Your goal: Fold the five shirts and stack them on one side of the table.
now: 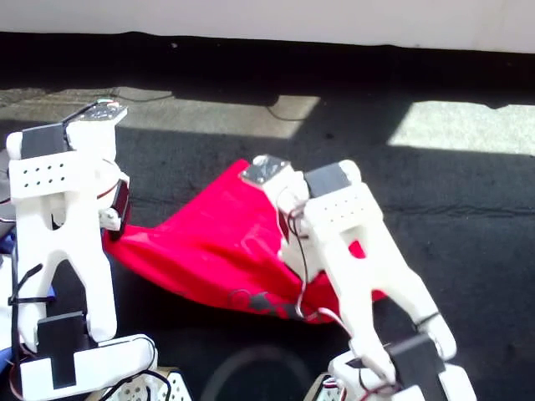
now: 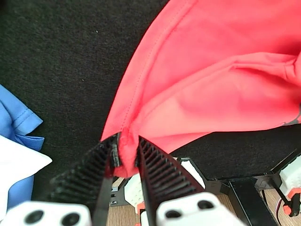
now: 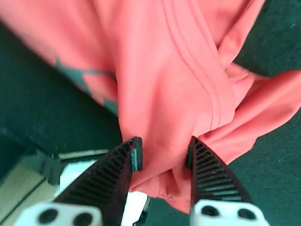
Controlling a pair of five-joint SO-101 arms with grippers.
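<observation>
A red shirt [image 1: 209,251] lies spread on the black table cover, stretched between my two arms. My left gripper [image 2: 126,153] is shut on its hem corner, and in the high view that gripper [image 1: 113,227] sits at the shirt's left tip. My right gripper [image 3: 163,153] is part open around a thick bunch of the same red shirt [image 3: 164,84] between its pads, with cloth hanging past the fingertips. In the high view the right arm [image 1: 334,217] covers the shirt's right part, which rises to a peak beside it. A dark print [image 3: 77,75] marks the shirt.
A blue shirt [image 2: 14,122] and a white one [image 2: 19,165] lie next to the left gripper, at the table's left edge. Both arm bases [image 1: 84,359] stand at the near edge. Bare black cover [image 1: 468,217] stretches to the right and behind.
</observation>
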